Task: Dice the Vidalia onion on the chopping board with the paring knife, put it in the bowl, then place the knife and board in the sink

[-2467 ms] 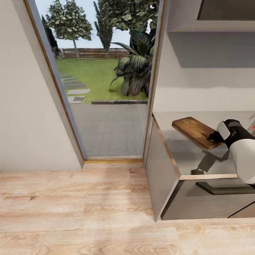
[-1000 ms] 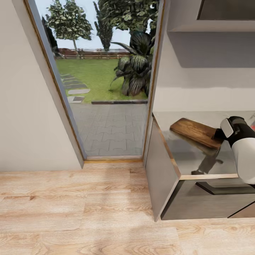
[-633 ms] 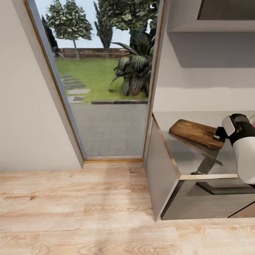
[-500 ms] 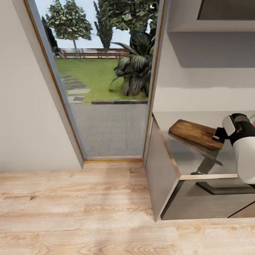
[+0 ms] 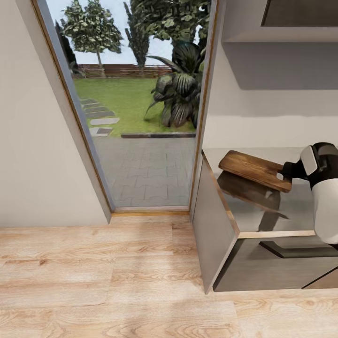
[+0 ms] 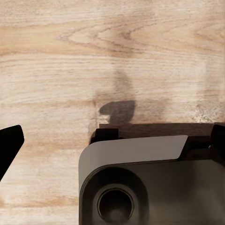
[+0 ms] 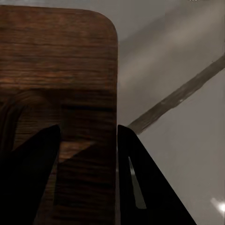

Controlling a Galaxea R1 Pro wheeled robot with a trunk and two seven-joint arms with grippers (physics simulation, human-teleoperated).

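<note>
Gripping the chopping board [image 5: 253,170] clear of the table [image 5: 263,216], R jaws clenched; L jaws spread w/ nothing between.

I am reading no text, label, brand, number or sign anywhere: nothing legible on the chopping board [image 5: 253,170] I am gripping, on the countertop [image 5: 286,213] under it, or on the wooden floor [image 6: 112,56] beneath my other arm

A light wooden floor [image 5: 117,277] meets plain walls [image 5: 33,141] beside a garden doorway [image 5: 141,94].
</note>
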